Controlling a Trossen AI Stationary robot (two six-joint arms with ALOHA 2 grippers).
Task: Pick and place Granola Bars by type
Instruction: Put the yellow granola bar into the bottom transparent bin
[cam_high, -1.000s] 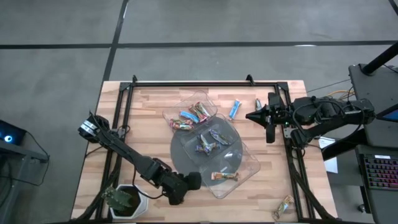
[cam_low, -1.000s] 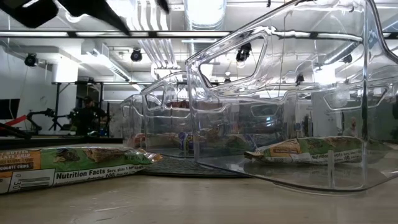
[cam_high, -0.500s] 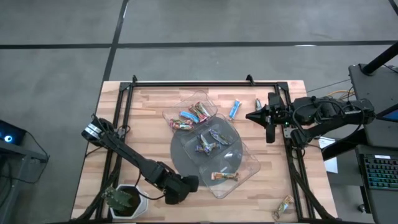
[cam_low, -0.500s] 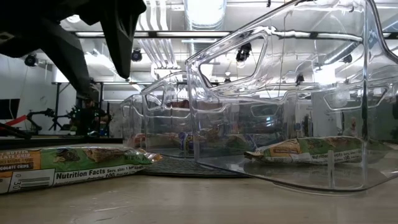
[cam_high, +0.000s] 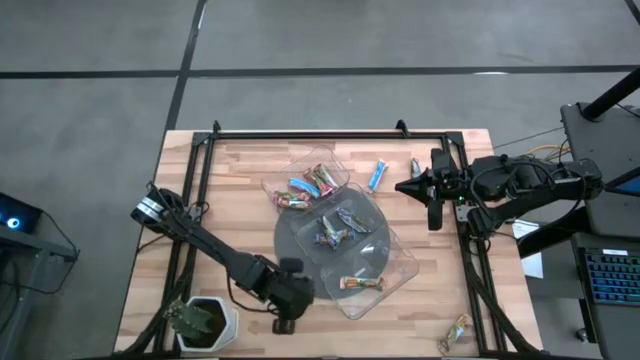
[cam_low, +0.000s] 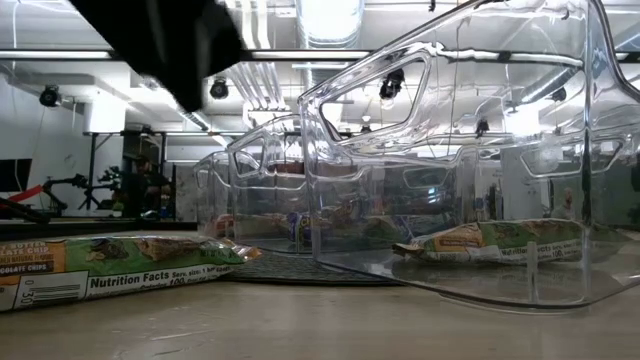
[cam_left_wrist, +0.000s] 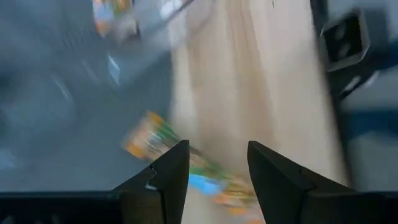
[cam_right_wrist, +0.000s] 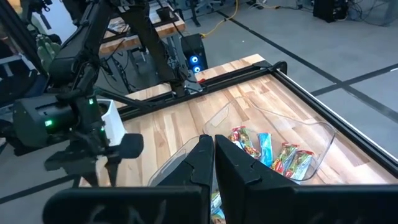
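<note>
Since half a second ago my left gripper (cam_high: 287, 322) has turned at the near edge of the table, its fingers now pointing toward the front edge instead of toward the clear tray, and in the low view my arm has lowered a little, a dark mass in the upper corner. From my left wrist view the two fingers (cam_left_wrist: 169, 174) stand apart with nothing between them, and a blurred orange and green granola bar (cam_left_wrist: 148, 136) lies on the wood just beyond the fingertips. Beside my left arm stands the white-potted plant (cam_high: 203, 322) at the table's near left corner. Toward the middle, the grey disc (cam_high: 300, 245) carries a small pile of bars (cam_high: 337, 226). A clear tray at the far side (cam_high: 338, 160) holds several blue, pink and orange bars (cam_high: 305, 185). A second clear tray (cam_high: 402, 268), near my left gripper, holds one orange-brown bar (cam_high: 361, 283), which also shows through the clear wall in the low view. A blue bar (cam_high: 377, 175) lies alone on the wood farther right, and a small one (cam_high: 414, 166) just beyond it. My right gripper (cam_high: 433, 215) waits at the table's right side, its fingers pressed together on nothing. Well apart from both of my grippers, one more bar (cam_high: 455, 334) lies at the near right corner.
</note>
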